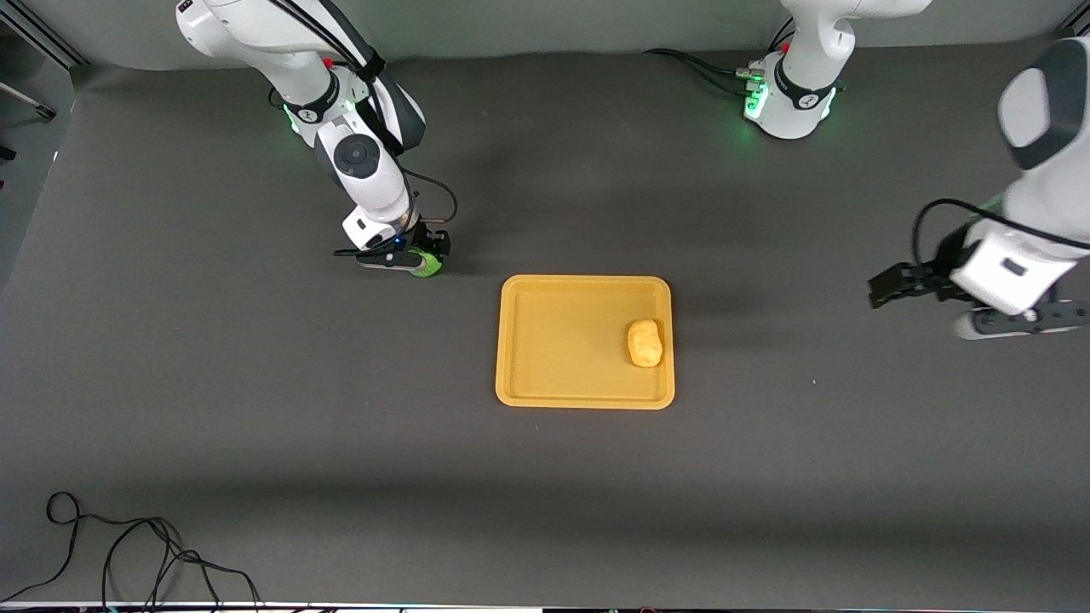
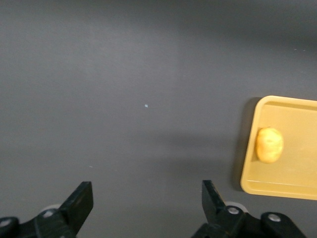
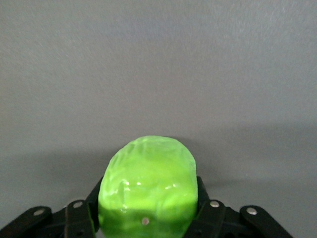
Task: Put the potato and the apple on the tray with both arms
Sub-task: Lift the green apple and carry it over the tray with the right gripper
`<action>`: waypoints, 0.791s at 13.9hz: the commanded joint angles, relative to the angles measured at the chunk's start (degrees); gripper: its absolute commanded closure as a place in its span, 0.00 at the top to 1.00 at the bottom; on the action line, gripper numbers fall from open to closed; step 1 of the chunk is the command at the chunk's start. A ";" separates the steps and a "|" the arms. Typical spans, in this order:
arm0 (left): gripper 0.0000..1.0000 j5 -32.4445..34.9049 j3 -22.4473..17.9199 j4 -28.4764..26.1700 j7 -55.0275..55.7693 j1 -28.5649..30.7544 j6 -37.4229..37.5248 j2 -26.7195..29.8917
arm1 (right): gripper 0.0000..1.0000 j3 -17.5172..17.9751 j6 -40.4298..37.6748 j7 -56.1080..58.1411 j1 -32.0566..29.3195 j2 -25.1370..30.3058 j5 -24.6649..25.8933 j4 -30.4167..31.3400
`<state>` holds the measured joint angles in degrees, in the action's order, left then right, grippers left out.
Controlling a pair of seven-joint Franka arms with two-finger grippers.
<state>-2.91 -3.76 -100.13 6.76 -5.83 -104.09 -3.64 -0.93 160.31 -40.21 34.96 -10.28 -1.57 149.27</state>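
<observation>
The yellow-orange tray (image 1: 545, 340) lies at the table's middle. The potato (image 1: 645, 342) lies in it, by the rim toward the left arm's end; both show in the left wrist view, tray (image 2: 297, 173) and potato (image 2: 269, 145). My right gripper (image 1: 423, 255) is shut on the bright green apple (image 1: 426, 266), low at the dark table, beside the tray toward the right arm's end. In the right wrist view the apple (image 3: 147, 191) fills the space between the fingers. My left gripper (image 1: 886, 285) is open and empty, over bare table toward the left arm's end; it shows in its wrist view (image 2: 147, 201).
A loose black cable (image 1: 128, 553) lies at the table's near corner toward the right arm's end. The arms' green-lit bases (image 1: 788, 102) stand along the table's edge farthest from the front camera.
</observation>
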 commanded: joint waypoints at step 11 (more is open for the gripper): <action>1.00 6.61 -1.08 4.33 -6.32 2.05 5.47 0.74 | 0.58 -0.39 -58.79 -4.14 1.07 3.02 0.08 -52.35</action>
<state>2.89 -4.98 -96.30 1.35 -3.96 -99.71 -2.93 -1.68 105.06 -40.68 35.07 2.56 -1.38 109.95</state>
